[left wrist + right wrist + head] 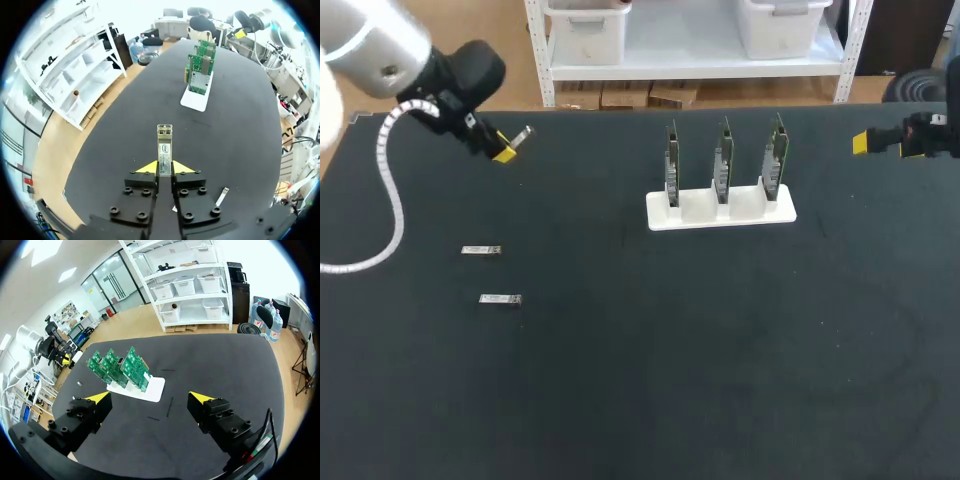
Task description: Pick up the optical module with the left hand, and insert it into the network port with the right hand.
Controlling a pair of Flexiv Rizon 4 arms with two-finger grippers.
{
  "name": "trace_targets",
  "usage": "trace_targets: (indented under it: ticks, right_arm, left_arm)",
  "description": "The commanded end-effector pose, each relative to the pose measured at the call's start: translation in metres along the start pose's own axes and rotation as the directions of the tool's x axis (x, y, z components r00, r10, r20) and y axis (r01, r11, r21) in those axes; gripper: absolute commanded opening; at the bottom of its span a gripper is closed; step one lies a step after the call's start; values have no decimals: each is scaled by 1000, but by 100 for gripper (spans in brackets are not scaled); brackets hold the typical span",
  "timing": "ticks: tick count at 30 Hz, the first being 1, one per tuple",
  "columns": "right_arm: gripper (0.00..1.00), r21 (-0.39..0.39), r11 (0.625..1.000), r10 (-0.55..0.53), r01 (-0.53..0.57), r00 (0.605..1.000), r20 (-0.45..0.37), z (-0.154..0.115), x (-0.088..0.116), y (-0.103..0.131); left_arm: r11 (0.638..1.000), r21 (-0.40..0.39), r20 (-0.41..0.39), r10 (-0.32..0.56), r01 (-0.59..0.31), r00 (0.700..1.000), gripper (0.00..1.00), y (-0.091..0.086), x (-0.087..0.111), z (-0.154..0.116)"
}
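1. My left hand (165, 168) is clenched on the optical module (164, 144), holding it above the table (640, 380) at its far left, well apart from the network cards (723, 165).
2. My right hand (150, 399) hangs spread and empty near the right edge.
3. The pickup looks done. Next I judge a handover is needed: the right hand must close on the module's free end before the left lets go.

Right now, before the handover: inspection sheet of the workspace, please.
Surface: black table.
Job's things: optical module in the left gripper, protruding forward; two spare modules lying flat and apart on the table; three green network cards upright in a white stand.
Clutter: nothing seen.
Grippers: left gripper shut on the optical module; right gripper open, empty, off to the stand's right.
Cables: white coiled cable looping down from the left arm.
Surroundings: nothing seen reaching over the table.
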State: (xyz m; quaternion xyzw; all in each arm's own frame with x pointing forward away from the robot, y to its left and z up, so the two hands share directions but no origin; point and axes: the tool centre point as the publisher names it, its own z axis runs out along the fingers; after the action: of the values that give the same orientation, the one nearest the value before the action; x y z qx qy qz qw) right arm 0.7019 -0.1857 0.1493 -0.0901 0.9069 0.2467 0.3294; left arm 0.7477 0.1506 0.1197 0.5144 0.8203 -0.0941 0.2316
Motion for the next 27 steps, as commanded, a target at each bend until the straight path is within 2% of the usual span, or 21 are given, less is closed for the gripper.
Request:
trace_targets:
  ticks: [1,5,10,16,17,27]
  right_arm:
    - [100,8,1000,1,-1,1000,1,-1,1,2]
    - [100,8,1000,1,-1,1000,1,-1,1,2]
    - [100,8,1000,1,-1,1000,1,-1,1,2]
    - [100,8,1000,1,-1,1000,1,-1,1,2]
    - [100,8,1000,1,-1,1000,1,-1,1,2]
    - [100,8,1000,1,-1,1000,1,-1,1,2]
  left_arm:
    - [1000,-15,129,3,-1,992,0,-6,6,-3]
    - [1000,-9,157,16,-15,987,0,-15,3,-13]
    - [996,80,260,4,-26,966,0,-39,-24,-27]
    - [989,130,348,20,-70,937,0,-67,-55,-37]
    - [992,107,357,28,-71,934,0,-68,-58,-38]
    - [992,107,357,28,-71,934,0,-68,-58,-38]
